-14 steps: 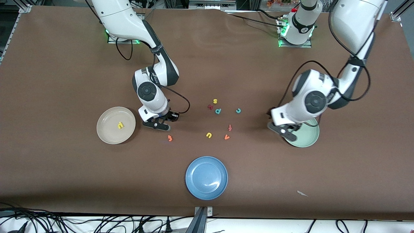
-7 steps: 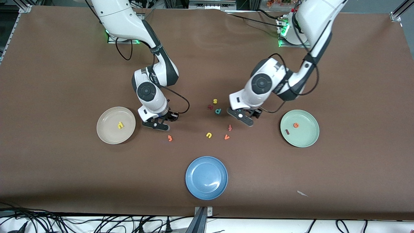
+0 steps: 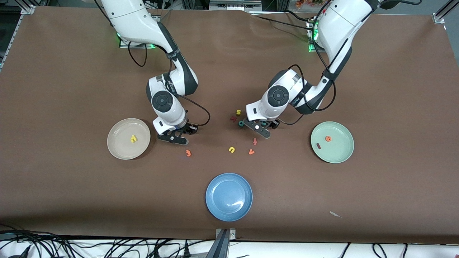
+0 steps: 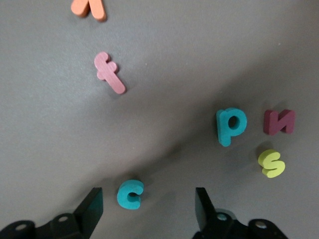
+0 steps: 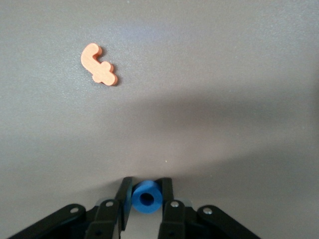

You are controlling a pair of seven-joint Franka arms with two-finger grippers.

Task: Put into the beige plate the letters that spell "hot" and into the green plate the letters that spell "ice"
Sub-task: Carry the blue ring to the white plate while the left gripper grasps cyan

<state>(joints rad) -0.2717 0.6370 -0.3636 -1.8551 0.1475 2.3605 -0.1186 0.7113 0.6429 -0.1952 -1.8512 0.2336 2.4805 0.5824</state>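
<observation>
Right wrist view: right gripper (image 5: pixel 146 196) clamped on blue o (image 5: pixel 146 197), orange t (image 5: pixel 99 64) on table near it. Left wrist view: left gripper (image 4: pixel 148 209) spread, teal c (image 4: pixel 130 193) between fingertips, not touching either. Yellow h (image 3: pixel 133 138) in beige plate (image 3: pixel 118 148); orange e (image 3: pixel 327 138), red i (image 3: pixel 319 146) in green plate (image 3: pixel 340 154).

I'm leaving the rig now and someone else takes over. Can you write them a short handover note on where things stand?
Right gripper: shut on the blue o, between the beige plate and the letter cluster.
Left gripper: open, astride the teal c on the table.
Done: yellow h in the beige plate; orange e and dark red i in the green plate.
Left: o into beige, c into green, then the orange t, on the table near the right gripper, into beige.
</observation>
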